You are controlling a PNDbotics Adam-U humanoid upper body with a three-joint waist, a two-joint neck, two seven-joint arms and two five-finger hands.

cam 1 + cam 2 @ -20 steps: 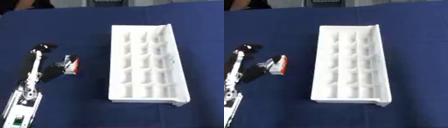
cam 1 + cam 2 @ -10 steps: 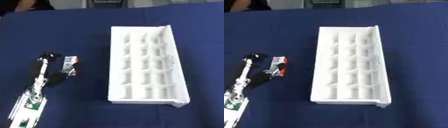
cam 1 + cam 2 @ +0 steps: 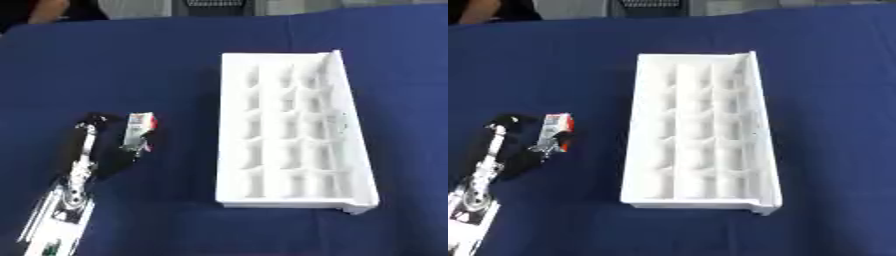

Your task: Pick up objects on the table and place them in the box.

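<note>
The white box (image 3: 293,134) lies flat on the blue cloth (image 3: 157,60) with its grid of compartments facing up, all of them empty as far as I can see, so anything brought over can simply be lowered in from above. Well to the left of the box, the left hand (image 3: 109,145) comes up from the lower corner with its fingers curled round a small white and red object (image 3: 138,125), held upright at the fingertips. I judge it is held high in the fingers like that so it stays clear of the palm and can be let go cleanly over a compartment. Whether it is off the cloth or resting on it, I cannot tell. The object is apart from the box, level with its middle rows. The right hand is not in view.
</note>
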